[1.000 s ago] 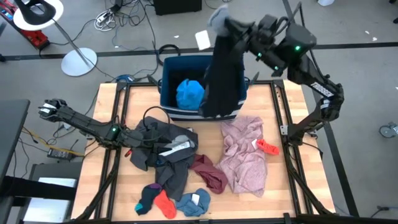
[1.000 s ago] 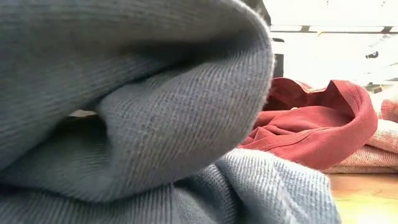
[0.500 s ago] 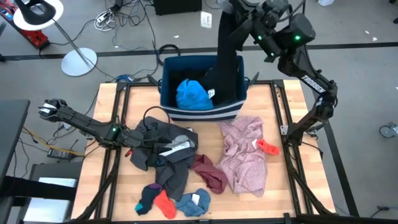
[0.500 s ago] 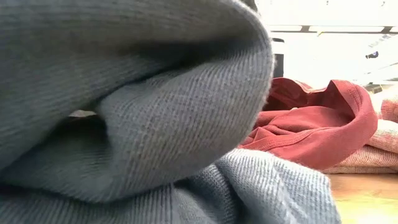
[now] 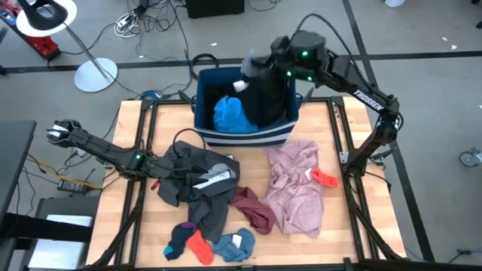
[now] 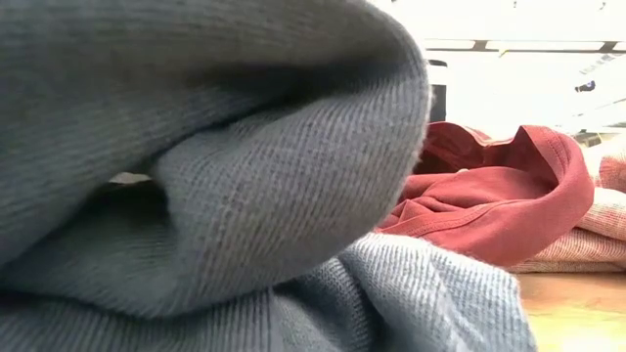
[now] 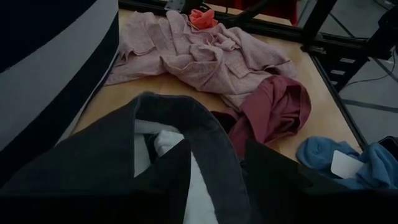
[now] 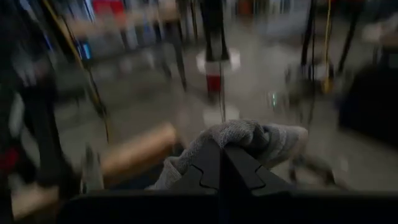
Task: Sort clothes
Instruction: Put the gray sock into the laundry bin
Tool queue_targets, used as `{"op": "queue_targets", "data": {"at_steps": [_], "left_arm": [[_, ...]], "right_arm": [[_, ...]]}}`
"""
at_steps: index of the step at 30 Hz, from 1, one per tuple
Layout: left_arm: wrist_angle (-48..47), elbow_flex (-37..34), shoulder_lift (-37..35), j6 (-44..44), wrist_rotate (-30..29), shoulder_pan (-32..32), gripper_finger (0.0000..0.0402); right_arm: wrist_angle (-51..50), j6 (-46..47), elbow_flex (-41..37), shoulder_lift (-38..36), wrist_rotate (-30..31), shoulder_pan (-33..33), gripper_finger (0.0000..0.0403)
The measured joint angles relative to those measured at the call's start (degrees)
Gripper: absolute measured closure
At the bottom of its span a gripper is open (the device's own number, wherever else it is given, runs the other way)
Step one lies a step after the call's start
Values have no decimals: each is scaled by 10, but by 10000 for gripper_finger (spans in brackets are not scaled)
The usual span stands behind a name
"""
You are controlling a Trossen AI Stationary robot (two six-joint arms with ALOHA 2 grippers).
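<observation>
Sorting partway done: right gripper (image 5: 252, 69) over the blue bin (image 5: 205, 114), jaws clamped on a dark garment (image 5: 265, 98).

Dark garment hangs into the bin at upper centre of the high view, beside a bright blue piece (image 5: 230, 114) already inside. Left on the tabletop (image 5: 339, 196): a grey pile (image 5: 197, 181) left of centre, a maroon piece (image 5: 254, 209), a pink shirt (image 5: 297, 188) with an orange-red sock (image 5: 325, 178), small socks (image 5: 207, 245) near the lower edge. Left gripper (image 5: 181, 172) rests at the grey pile, jaws apart above its fabric. Bare wood shows along the left and right edges.
</observation>
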Motion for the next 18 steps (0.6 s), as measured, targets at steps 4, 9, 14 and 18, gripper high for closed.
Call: {"op": "queue_targets", "data": {"at_steps": [4, 9, 14, 18], "left_arm": [[2, 0, 0, 0, 0, 0, 245], [9, 0, 0, 0, 0, 0, 245], [13, 0, 0, 0, 0, 0, 245], [16, 0, 0, 0, 0, 0, 245]], "right_arm": [[-129, 20, -4, 11, 2, -4, 403], [-157, 20, -56, 29, -4, -7, 403], [-156, 21, -93, 82, -37, -11, 402], [-154, 20, -95, 135, -37, -18, 394]]}}
